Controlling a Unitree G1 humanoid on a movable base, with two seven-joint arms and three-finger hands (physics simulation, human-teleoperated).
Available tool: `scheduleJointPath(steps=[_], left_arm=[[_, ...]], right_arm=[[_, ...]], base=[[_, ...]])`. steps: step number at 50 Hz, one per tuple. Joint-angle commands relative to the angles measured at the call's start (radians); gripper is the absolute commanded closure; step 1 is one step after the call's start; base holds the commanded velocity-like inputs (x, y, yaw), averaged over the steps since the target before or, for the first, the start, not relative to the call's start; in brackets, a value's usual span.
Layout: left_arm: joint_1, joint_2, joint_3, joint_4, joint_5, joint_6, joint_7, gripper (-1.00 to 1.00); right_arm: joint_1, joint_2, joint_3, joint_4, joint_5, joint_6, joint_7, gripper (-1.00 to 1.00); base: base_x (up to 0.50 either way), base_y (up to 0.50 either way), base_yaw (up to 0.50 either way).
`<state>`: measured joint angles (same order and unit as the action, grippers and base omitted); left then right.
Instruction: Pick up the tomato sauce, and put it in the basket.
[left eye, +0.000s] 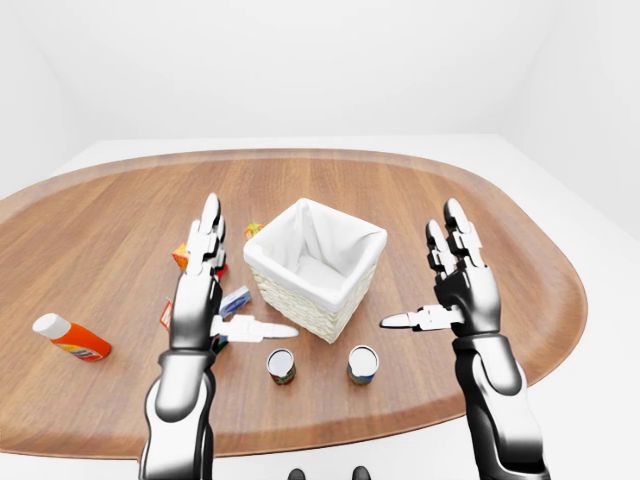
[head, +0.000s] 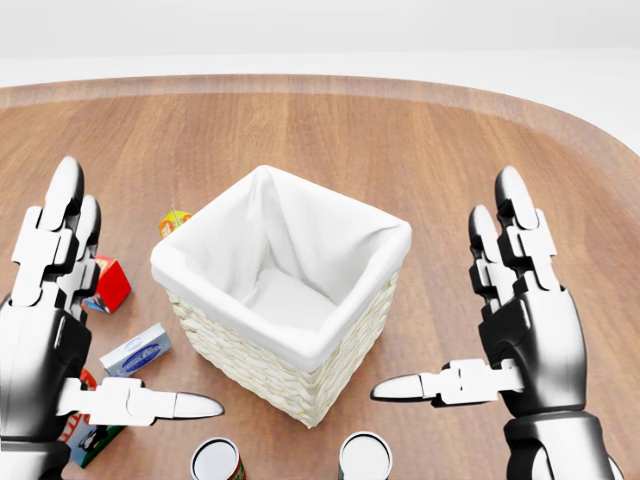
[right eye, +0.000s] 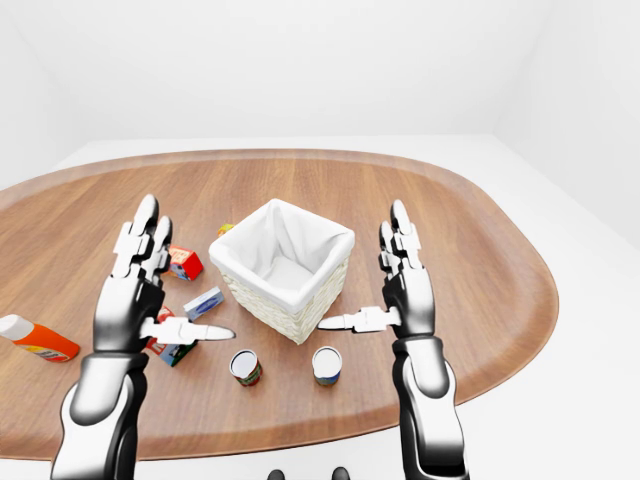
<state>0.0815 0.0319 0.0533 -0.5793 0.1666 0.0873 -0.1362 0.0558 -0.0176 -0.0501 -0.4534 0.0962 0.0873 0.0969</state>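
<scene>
A small can with a red label (head: 217, 461), seemingly the tomato sauce, stands upright at the bottom edge of the head view, just below the basket. The wicker basket (head: 240, 318) with a white cloth liner sits mid-table and holds nothing. My left hand (head: 130, 300) hovers open to the left of the basket, fingers up, thumb pointing at the basket. Mirroring it on the right side, my right hand (head: 445, 285) is open too. Neither hand touches anything.
A second can (head: 365, 458) with a grey-blue label stands right of the red one. Left of the basket lie a blue-white box (head: 136, 350), a red box (head: 108, 284), a yellow-orange item (head: 175, 220) and a carton (head: 90, 435). An orange bottle (left eye: 70, 337) lies far left.
</scene>
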Motion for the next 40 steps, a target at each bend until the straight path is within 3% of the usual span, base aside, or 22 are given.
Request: scheduleJointPath(steps=[1,23,40], left_arm=[[0.035,-0.003,-0.001,-0.031,0.037,0.0,-0.018,-1.0],[0.127,-0.013,-0.021,-0.104,0.111,0.0,-0.07,-1.0],[0.225,-0.03,0.003,-0.128,0.127,0.0,-0.099,-1.0]], right_arm=[[-0.004,-0.001,-0.002,0.007,0.001,0.0,0.0,-1.0],[-0.015,-0.003,-0.007,0.027,0.002,0.0,-0.001,-1.0],[-0.01,-0.003,-0.007,0.016,0.0,0.0,-0.003,-1.0]], base=[[0.0,0.0,0.0],[0.0,0.0,0.0],[0.0,0.0,0.0]])
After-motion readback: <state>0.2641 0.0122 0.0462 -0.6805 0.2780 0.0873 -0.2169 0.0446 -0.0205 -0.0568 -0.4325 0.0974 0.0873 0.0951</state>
